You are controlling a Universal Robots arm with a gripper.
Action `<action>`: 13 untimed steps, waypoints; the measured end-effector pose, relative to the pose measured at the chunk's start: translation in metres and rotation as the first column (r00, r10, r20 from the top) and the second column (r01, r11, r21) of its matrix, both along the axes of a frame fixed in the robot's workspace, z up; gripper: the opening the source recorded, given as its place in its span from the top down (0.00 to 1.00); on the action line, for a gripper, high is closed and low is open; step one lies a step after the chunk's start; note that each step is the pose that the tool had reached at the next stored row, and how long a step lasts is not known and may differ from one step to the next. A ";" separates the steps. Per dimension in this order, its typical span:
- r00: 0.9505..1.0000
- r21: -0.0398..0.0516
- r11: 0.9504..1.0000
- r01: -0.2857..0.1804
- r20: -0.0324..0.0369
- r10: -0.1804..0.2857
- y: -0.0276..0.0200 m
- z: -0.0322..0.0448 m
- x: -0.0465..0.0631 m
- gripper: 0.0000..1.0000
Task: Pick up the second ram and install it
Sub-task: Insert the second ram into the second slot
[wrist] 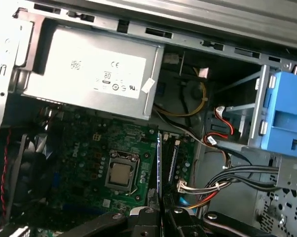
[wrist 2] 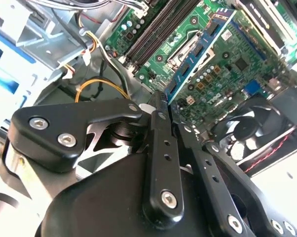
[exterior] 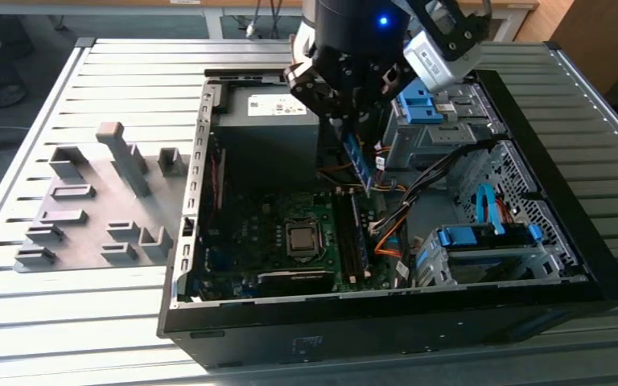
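Computer case [exterior: 610,265] lay open on the slatted table [exterior: 30,322], its motherboard [exterior: 277,249] exposed with the processor socket [exterior: 302,238] near the middle and the grey holder blocks [exterior: 94,209] well apart on the exterior view's left. Above the board hung the gripper [exterior: 354,129], jaws pressed against the two faces of the second ram [exterior: 359,165], which it pinched by one end so that the stick hung edge-down over the memory slots [exterior: 352,241], apart from them. Judged risks: a tilted or offset stick could miss its slot and scrape the board; the nearby loose cables [exterior: 395,221] could snag it; a thin-edge grip could let it slip.
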State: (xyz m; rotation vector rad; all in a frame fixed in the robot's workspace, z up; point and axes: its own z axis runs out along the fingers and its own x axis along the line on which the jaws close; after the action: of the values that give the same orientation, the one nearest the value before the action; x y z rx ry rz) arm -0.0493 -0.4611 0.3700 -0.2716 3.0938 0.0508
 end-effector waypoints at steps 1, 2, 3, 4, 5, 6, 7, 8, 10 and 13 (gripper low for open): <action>1.000 0.000 1.000 0.015 0.000 -0.015 0.0001 -0.0003 0.000 0.86; 1.000 0.000 1.000 0.029 0.000 -0.029 0.0001 -0.0005 0.000 0.86; 0.999 0.000 0.999 0.041 0.000 -0.041 0.0002 -0.0007 0.000 0.86; 0.999 0.000 0.999 0.050 0.000 -0.050 0.0002 -0.0010 0.000 0.86; 0.998 0.000 0.998 0.057 0.000 -0.057 0.0002 -0.0015 0.001 0.86; 0.998 0.000 0.998 0.060 0.000 -0.060 0.0003 -0.0022 0.002 0.86; 0.998 0.000 0.998 0.062 0.000 -0.062 0.0003 -0.0037 0.004 0.86; 0.998 0.000 0.998 0.063 -0.001 -0.063 0.0003 -0.0056 0.006 0.86; 0.998 0.000 0.998 0.063 -0.004 -0.063 0.0003 -0.0092 0.013 0.86; 0.998 0.000 0.998 0.070 -0.005 -0.070 0.0003 -0.0146 0.018 0.86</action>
State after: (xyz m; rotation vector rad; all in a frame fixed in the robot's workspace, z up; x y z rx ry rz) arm -0.0313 -0.4607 0.3554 -0.1628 3.1057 0.0494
